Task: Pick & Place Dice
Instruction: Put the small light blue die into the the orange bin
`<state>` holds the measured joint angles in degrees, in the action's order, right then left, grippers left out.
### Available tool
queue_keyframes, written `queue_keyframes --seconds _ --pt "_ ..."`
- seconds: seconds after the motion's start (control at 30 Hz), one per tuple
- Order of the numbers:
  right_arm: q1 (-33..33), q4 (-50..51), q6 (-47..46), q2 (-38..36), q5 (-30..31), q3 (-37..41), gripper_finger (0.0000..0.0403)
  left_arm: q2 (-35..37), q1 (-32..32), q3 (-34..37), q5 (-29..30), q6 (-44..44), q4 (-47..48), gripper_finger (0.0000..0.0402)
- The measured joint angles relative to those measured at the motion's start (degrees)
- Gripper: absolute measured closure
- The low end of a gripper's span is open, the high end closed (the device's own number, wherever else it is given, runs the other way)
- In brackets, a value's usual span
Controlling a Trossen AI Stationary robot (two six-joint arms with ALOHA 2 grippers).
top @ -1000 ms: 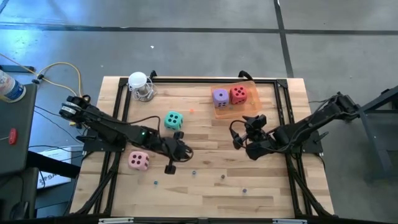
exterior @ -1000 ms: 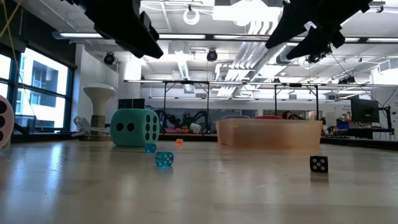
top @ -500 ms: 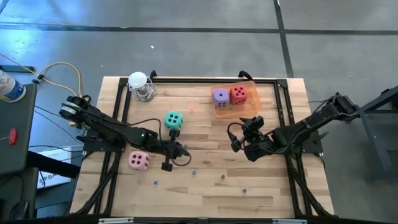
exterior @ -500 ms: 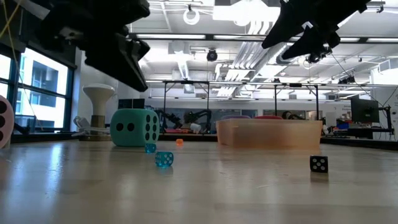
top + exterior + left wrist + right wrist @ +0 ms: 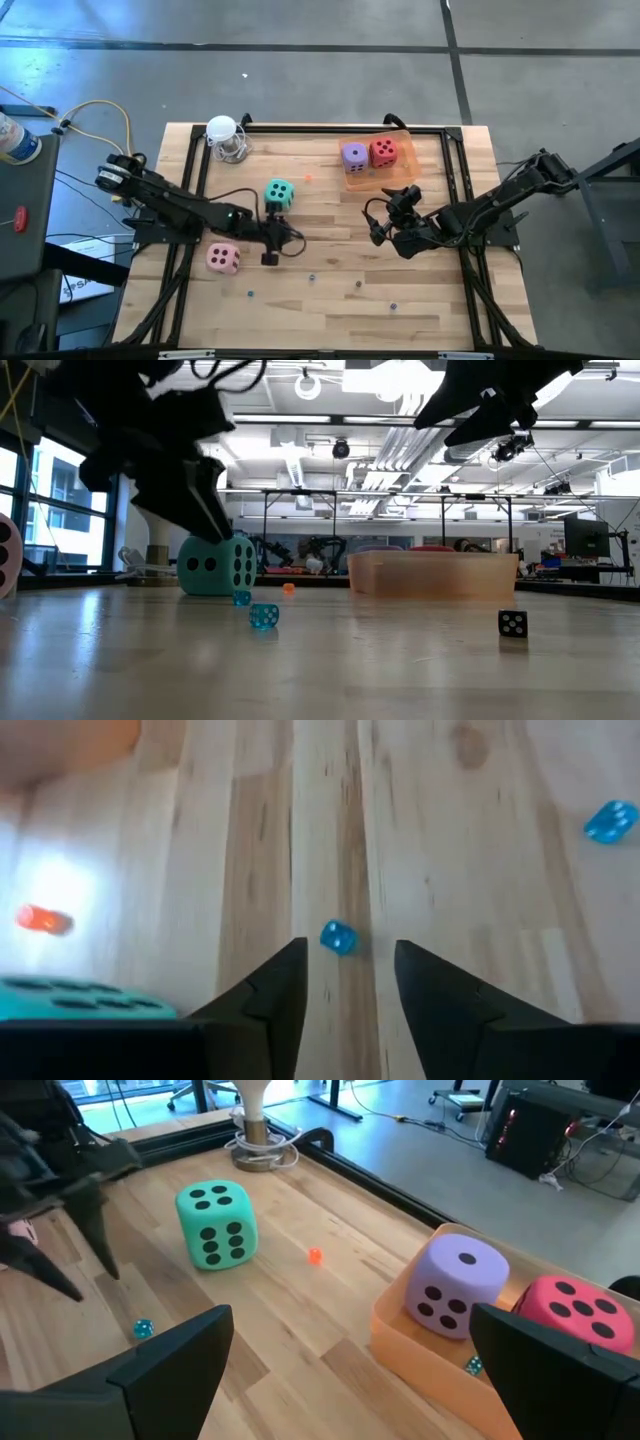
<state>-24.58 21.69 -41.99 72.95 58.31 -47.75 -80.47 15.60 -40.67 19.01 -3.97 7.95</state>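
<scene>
An orange tray (image 5: pixel 378 170) sat beyond the right gripper (image 5: pixel 378 222) and held two of the four large dice, the purple die (image 5: pixel 354 155) and the red die (image 5: pixel 383 151), side by side and touching; a small teal die showed in the tray beside them in the right wrist view. The right gripper hung above the table just short of the tray, its fingers (image 5: pixel 170 1355) spread wide and empty. The left gripper (image 5: pixel 270 248) reached low over the boards from the left arm, pointing down, its fingers (image 5: pixel 275 990) parted with a gap between them and nothing held; a small blue die (image 5: pixel 338 937) lay on the wood just ahead of the tips. The teal die (image 5: pixel 279 194) stood close beside that gripper, toward the table's far edge, and the pink die (image 5: pixel 223 258) lay near it on the opposite side, by the arm. So two large dice were in the tray and two lay loose on the table (image 5: pixel 330 290). A white lamp-like stand (image 5: pixel 224 135) stood at the far corner.
</scene>
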Motion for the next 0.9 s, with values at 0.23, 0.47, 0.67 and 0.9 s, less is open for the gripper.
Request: queue_keyframes --seconds 0.23,0.47,0.67,0.9 --pt "0.00 -0.09 -0.16 0.00 -0.03 0.00 0.0005 0.00 -2.29 5.36 -6.95 0.66 -11.28 0.0251" --pt "0.00 -0.11 -0.18 0.00 0.00 0.00 0.0005 0.00 -4.47 8.28 -9.75 0.28 -15.37 0.0251" --pt "0.00 -0.24 -0.18 0.00 -0.03 0.00 0.0005 -2.19 -6.94 8.66 -10.96 -0.39 -16.62 0.0251" --pt "0.00 -0.60 -0.19 0.00 -0.11 0.00 0.0005 -9.61 -10.29 8.64 -20.67 1.13 -25.93 0.0252"
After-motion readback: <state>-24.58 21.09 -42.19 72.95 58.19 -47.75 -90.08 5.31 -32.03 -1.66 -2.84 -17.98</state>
